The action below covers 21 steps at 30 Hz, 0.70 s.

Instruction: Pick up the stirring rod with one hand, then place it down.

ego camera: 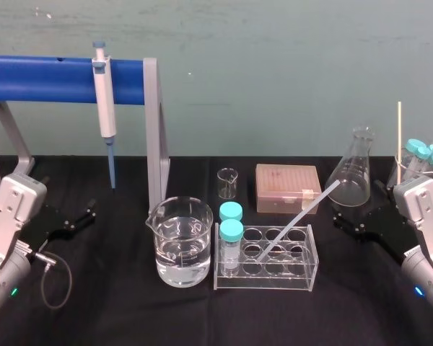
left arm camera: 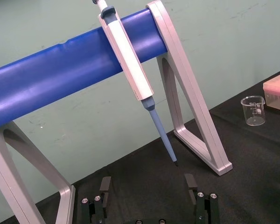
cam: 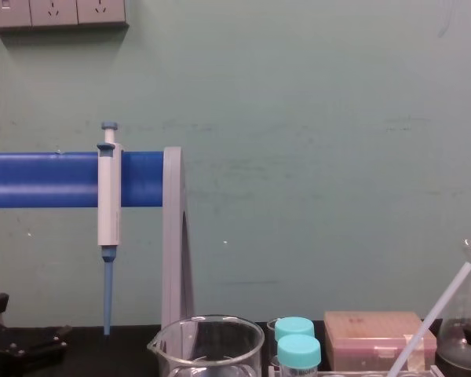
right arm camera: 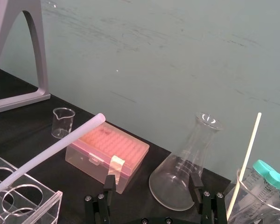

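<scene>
The stirring rod (ego camera: pixel 301 216) is a thin translucent whitish rod. It leans with its lower end in a hole of the clear tube rack (ego camera: pixel 303 277) and its upper end pointing toward the flask; it also appears as the rod (right arm camera: pixel 46 154) and the rod (cam: pixel 436 314). My right gripper (ego camera: pixel 353 220) rests open on the black table, right of the rod and apart from it; its fingers (right arm camera: pixel 109 183) hold nothing. At the table's left, below the pipette stand, my left gripper (ego camera: pixel 76 220) lies open, its fingers (left arm camera: pixel 105 186) empty.
A white-and-blue pipette (ego camera: pixel 105 108) hangs on the blue-barred stand (ego camera: pixel 153 130). A water-filled beaker (ego camera: pixel 179 241), two teal-capped vials (ego camera: pixel 231 231), a small beaker (ego camera: pixel 227 183), a pink box (ego camera: pixel 287 186) and a flask (ego camera: pixel 353 173) crowd the middle. A beaker holding tubes and a cream stick (ego camera: pixel 399 137) stands far right.
</scene>
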Each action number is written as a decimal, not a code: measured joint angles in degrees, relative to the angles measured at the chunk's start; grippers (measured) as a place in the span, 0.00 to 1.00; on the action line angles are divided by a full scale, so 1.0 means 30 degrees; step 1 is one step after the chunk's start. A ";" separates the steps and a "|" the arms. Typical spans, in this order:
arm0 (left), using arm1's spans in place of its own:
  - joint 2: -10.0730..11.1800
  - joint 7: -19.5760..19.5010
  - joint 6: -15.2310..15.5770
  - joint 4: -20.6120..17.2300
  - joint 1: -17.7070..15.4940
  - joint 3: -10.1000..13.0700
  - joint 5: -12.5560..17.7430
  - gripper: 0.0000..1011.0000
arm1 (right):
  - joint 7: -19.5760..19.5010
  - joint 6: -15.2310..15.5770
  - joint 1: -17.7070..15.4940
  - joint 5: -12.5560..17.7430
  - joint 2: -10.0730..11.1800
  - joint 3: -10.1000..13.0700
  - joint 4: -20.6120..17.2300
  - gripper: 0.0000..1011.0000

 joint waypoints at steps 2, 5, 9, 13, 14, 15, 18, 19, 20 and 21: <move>0.0000 0.0000 -0.0001 0.0000 -0.0001 0.0001 0.0000 0.99 | -0.0001 0.0001 0.0000 -0.0001 0.0000 0.0001 0.0000 0.99; 0.0000 0.0000 -0.0001 -0.0001 0.0000 0.0001 -0.0001 0.99 | 0.0000 0.0000 0.0000 0.0000 0.0001 0.0000 0.0000 0.99; 0.0000 0.0000 -0.0001 0.0000 -0.0002 0.0001 0.0000 0.99 | 0.0000 0.0000 0.0000 -0.0001 0.0001 0.0000 0.0000 0.99; 0.0001 0.0000 0.0000 0.0000 -0.0001 0.0001 0.0000 0.99 | 0.0000 0.0001 0.0000 -0.0002 0.0001 0.0000 0.0000 0.99; 0.0000 0.0000 -0.0001 0.0000 -0.0001 0.0001 0.0000 0.99 | 0.0000 0.0001 0.0000 -0.0002 0.0001 0.0000 0.0000 0.99; 0.0000 0.0000 -0.0001 0.0000 -0.0001 0.0001 0.0000 0.99 | 0.0000 0.0001 0.0000 -0.0001 0.0000 0.0000 0.0000 0.99; -0.0001 0.0001 0.0000 0.0000 -0.0001 0.0000 0.0000 0.99 | 0.0000 0.0001 0.0000 -0.0001 0.0001 0.0000 -0.0001 0.99; 0.0000 0.0000 -0.0001 0.0000 -0.0001 0.0001 0.0000 0.99 | 0.0000 0.0002 0.0000 -0.0001 0.0001 0.0000 0.0000 0.99; 0.0000 0.0000 0.0000 -0.0001 -0.0001 0.0001 0.0000 0.99 | 0.0000 0.0000 0.0000 -0.0001 0.0001 0.0000 -0.0001 0.99; 0.0000 0.0000 -0.0001 0.0000 0.0000 0.0000 0.0000 0.99 | 0.0001 0.0001 0.0000 -0.0001 0.0001 0.0000 0.0000 0.99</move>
